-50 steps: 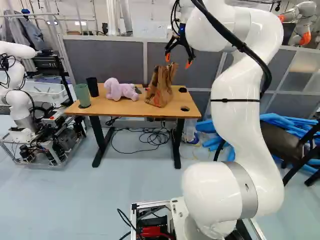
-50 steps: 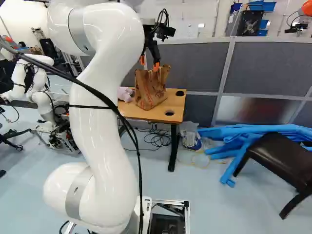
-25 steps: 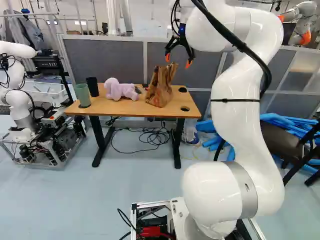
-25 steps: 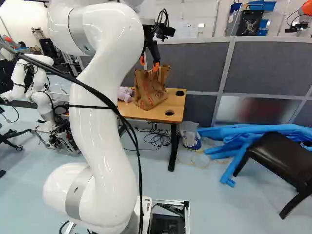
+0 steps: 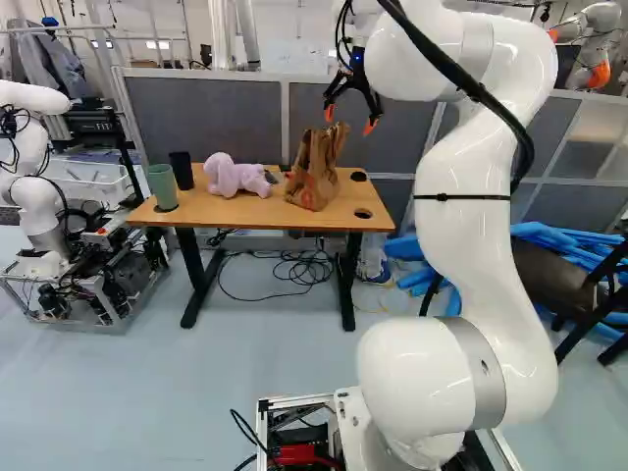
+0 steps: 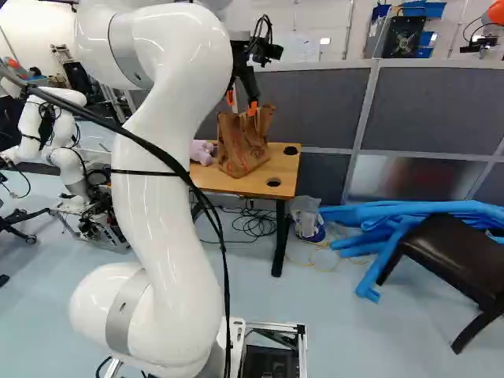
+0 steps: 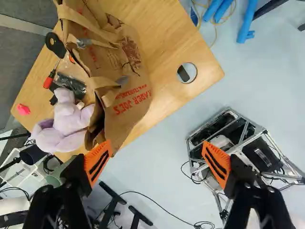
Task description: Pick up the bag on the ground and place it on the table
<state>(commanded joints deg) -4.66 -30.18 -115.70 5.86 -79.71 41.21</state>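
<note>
The floor point(image 5: 216, 383) is pale blue, smooth and faintly shiny. Grey partition panels point(image 5: 206, 118) in light metal frames stand behind the counter point(image 5: 240, 209), a flat orange-brown wooden top with fine grain, round cable holes and black legs. The arm point(image 5: 481, 216) is glossy white, with rounded joints and dull grey bands. Another robot point(image 5: 41, 221) stands at the left of the left base view, on an open metal frame. At the right of the right base view, long blue tubes point(image 6: 425, 209) lie piled beside a chair point(image 6: 449, 252) with a smooth, dark seat.

The bag point(image 5: 314, 172), creased brown paper with red print and flat paper handles, stands on the counter near a soft lilac plush toy point(image 5: 231, 177). The jaws are spread wide above the counter, near the bag's top, pinching nothing; their ridged orange pads point(image 7: 98, 162) are wedge-shaped. A green cup point(image 5: 162, 186) and a black cup point(image 5: 182, 170) stand at the counter's far end from the bag.
</note>
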